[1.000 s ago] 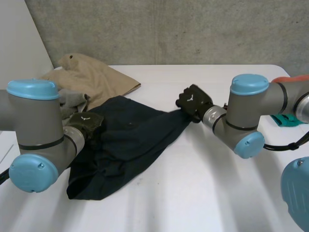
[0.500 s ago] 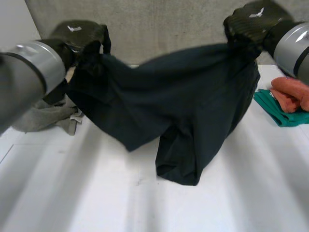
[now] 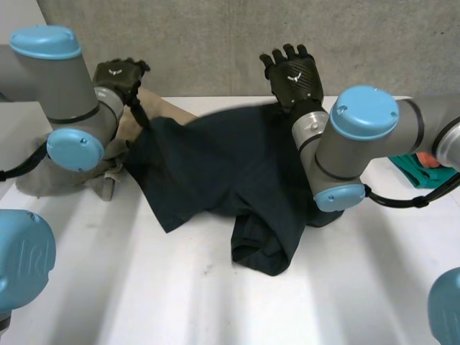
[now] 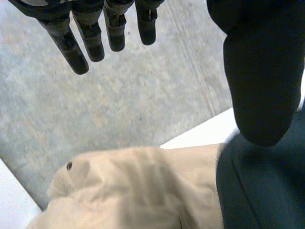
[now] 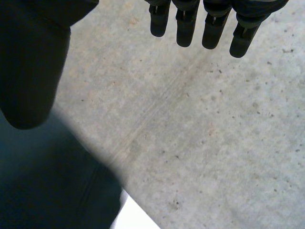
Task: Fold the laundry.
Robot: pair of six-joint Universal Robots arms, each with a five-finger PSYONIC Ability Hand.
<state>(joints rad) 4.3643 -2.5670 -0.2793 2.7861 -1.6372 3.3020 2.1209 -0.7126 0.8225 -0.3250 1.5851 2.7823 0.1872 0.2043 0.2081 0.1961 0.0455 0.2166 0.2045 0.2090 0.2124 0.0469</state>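
A dark navy garment (image 3: pixel 230 169) lies spread across the back half of the white table (image 3: pixel 215 302), with a bunched lobe hanging toward the front. My left hand (image 3: pixel 118 75) is raised over the garment's far left corner, fingers (image 4: pixel 90 33) straight and thumb (image 4: pixel 262 71) apart, holding nothing. My right hand (image 3: pixel 293 72) is up above the far right edge, fingers (image 5: pixel 209 24) spread and thumb (image 5: pixel 33 62) wide, also holding nothing. Below each hand the navy cloth (image 4: pixel 267 191) (image 5: pixel 47 181) lies loose.
A beige garment (image 3: pixel 167 109) (image 4: pixel 143 191) sits at the back left, partly under the navy one, with a grey piece (image 3: pixel 108 180) beside it. Teal cloth (image 3: pixel 413 171) and an orange one (image 3: pixel 433 159) lie at the right edge. A concrete wall (image 3: pixel 215 43) backs the table.
Both hands lifted the navy garment by its corners, carried it toward the back of the table and let go. The cloth has dropped onto the table and both hands have opened.
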